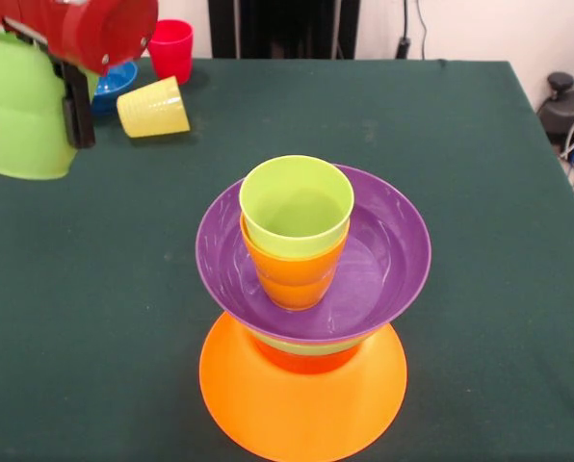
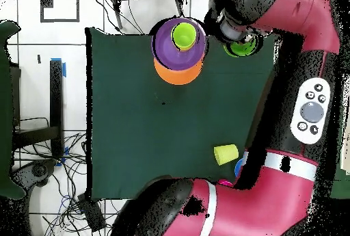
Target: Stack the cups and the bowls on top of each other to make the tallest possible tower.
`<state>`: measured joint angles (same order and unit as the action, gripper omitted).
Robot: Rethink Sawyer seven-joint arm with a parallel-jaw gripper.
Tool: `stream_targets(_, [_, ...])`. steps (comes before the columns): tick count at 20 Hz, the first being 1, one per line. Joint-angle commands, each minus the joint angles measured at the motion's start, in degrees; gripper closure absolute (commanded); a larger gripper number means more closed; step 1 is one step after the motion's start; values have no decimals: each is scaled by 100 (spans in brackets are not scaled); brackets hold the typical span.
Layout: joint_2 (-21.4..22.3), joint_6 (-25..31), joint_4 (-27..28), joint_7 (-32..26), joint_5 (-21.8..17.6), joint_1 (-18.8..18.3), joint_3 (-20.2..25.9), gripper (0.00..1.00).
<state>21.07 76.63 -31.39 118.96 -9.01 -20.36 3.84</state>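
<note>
Up beside the tower (image 1: 306, 318), at the left edge of the front view, my gripper (image 1: 70, 106) carries a green cup (image 1: 19, 108) clear of the table (image 1: 480, 192). My jaws are pinched on the cup's wall: one dark finger (image 1: 78, 108) lies against its outer side, and the cup hangs slightly tilted. My red wrist housing (image 1: 85, 29) sits above it. From overhead, my arm (image 2: 301, 103) sweeps up along the table's edge and bends over so that the wrist ends just beside the tower, with the green cup (image 2: 240, 47) under it.

I can read no writing or labels on anything.

The tower stands on the table with the large orange bowl (image 1: 301, 404) upside down as its base. On that sit a red-orange bowl (image 1: 306, 358) and a green bowl (image 1: 306, 344), of which only thin bands show, then the purple bowl (image 1: 383, 260) right way up. Inside the purple bowl an orange cup (image 1: 295, 274) stands upright with a lime green cup (image 1: 297, 207) nested in it.

Well apart from the tower, beyond my gripper, a pale yellow cup (image 1: 154, 107) lies on its side. A blue bowl (image 1: 114, 82) and a red cup (image 1: 171, 48) stand near it.
</note>
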Motion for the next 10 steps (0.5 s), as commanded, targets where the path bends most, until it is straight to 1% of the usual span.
stream_targets(1, [-476, 954, 1057, -251, -290, 317, 335, 100])
stream_targets(6, [-634, 1022, 1320, 129, -159, 465, 354, 100])
stream_targets(10, [-689, 1036, 1404, 418, -95, 597, 303, 100])
